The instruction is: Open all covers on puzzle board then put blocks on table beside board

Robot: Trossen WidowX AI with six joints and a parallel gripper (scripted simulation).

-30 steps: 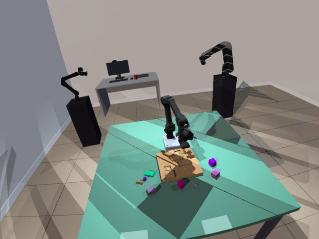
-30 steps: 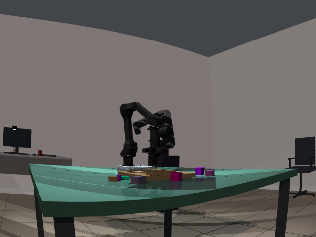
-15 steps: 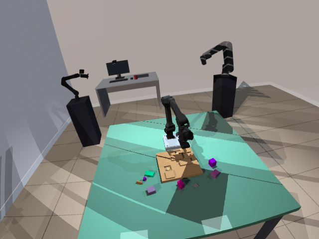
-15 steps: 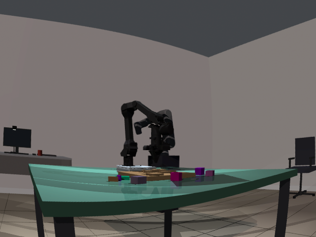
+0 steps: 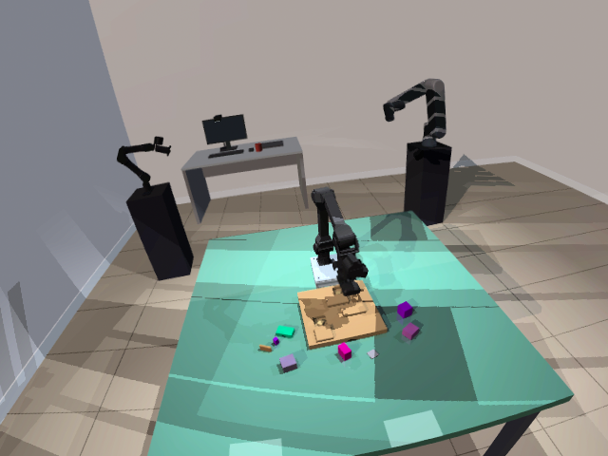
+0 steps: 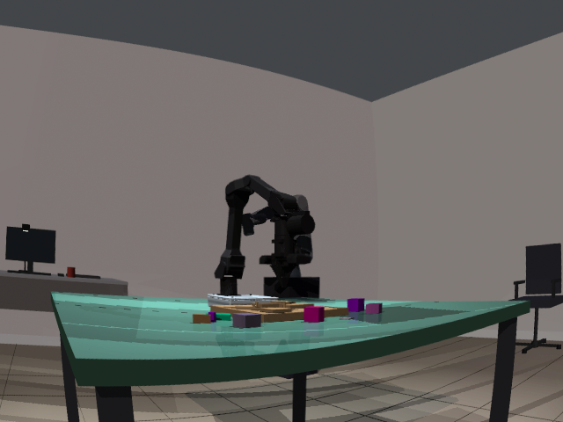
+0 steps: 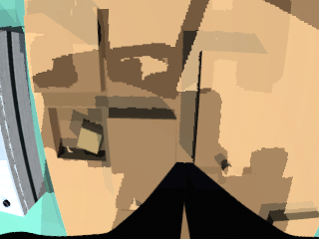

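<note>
The tan puzzle board (image 5: 368, 328) (image 6: 318, 312) lies in front of the arm's white base. My gripper (image 7: 183, 169) (image 6: 280, 291) is shut and empty, above the board's base-side part. In the wrist view, an uncovered square well (image 7: 53, 131) holds a small tan block (image 7: 91, 140), tilted inside it. A flat tan cover (image 7: 142, 141) lies right beside that well. In the top view, another cover (image 5: 324, 334) lies at the front left, beside a recess with a small yellowish piece (image 5: 320, 321). Shadows and the hand hide whether the other wells are open or filled.
On the table around the board lie a green piece (image 5: 285, 331), a small purple cube (image 5: 275, 340), an orange piece (image 5: 265, 348), a lavender block (image 5: 288, 363), a magenta block (image 5: 344, 351), a flat grey piece (image 5: 372, 353), a purple cube (image 5: 404, 310) and a pink block (image 5: 410, 331).
</note>
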